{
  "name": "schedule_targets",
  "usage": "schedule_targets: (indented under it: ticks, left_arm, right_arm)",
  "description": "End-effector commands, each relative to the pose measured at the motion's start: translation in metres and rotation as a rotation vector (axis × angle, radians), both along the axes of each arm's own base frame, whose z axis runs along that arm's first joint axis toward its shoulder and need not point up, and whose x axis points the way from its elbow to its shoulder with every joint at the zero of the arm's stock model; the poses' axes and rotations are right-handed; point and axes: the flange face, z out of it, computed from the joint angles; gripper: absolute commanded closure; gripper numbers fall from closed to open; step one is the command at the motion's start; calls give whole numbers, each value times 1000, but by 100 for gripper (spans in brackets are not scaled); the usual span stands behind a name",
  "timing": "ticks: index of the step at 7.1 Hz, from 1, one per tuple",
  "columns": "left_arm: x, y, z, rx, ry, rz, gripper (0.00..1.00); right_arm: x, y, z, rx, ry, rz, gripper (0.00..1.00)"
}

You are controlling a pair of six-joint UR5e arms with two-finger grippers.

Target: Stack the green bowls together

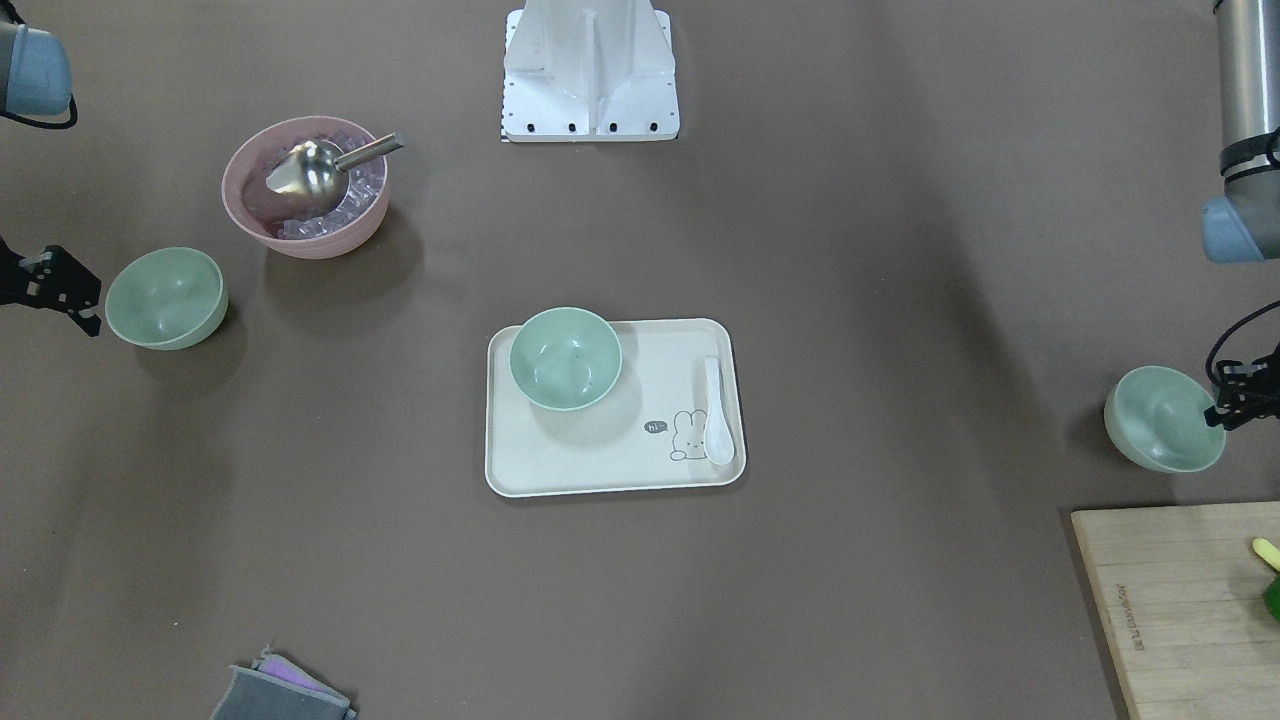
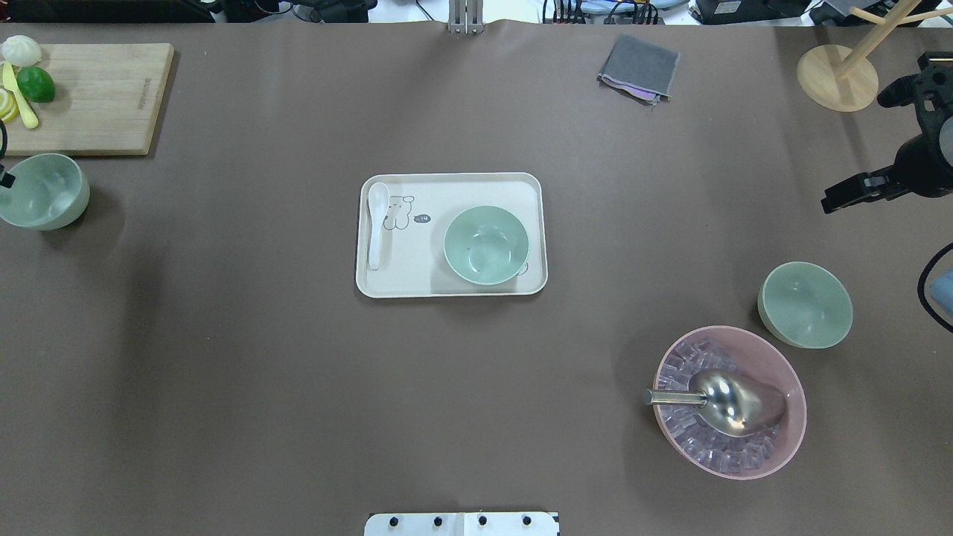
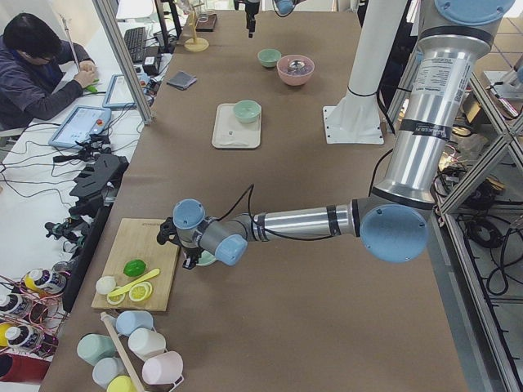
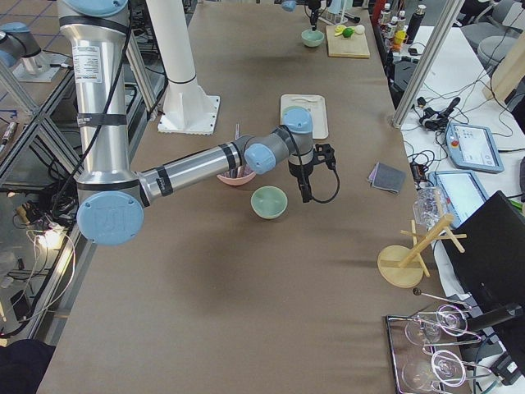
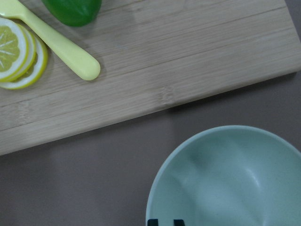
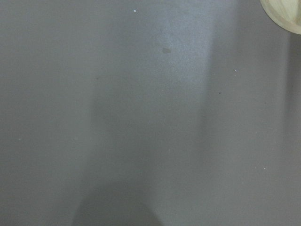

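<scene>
There are three pale green bowls. One (image 2: 485, 245) sits on the cream tray (image 2: 387, 286) in the middle of the table. One (image 2: 805, 304) stands at the right, beside the pink bowl. One (image 2: 41, 191) is at the far left edge, below the cutting board. My left gripper (image 1: 1222, 415) is well above this bowl. In the left wrist view its fingertips (image 5: 151, 221) sit close together over the rim of the bowl (image 5: 230, 183), not gripping it. My right gripper (image 2: 837, 197) hangs open and empty above the table, beyond the right bowl.
A pink bowl (image 2: 789, 439) with ice and a metal scoop (image 2: 733, 402) stands next to the right green bowl. A white spoon (image 2: 377, 223) lies on the tray. A wooden board (image 2: 97, 97) with fruit is at the far left, a grey cloth (image 2: 639, 68) and a wooden stand (image 2: 835, 78) at the back.
</scene>
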Motion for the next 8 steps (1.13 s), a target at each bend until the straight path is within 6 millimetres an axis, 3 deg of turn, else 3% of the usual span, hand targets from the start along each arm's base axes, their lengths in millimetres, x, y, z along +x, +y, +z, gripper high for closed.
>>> schedule_targets:
  ticks: [1, 3, 8]
  left_arm:
    - [-10, -5, 0, -38, -6, -24, 70]
    - [-13, -4, 11, -65, -15, -29, 70]
    - [-8, -3, 10, -85, -7, -43, 70]
  right_arm:
    - [2, 3, 4, 10, -5, 1, 1]
    - [3, 6, 7, 15, -7, 0, 1]
    - [5, 9, 11, 24, -10, 0, 1]
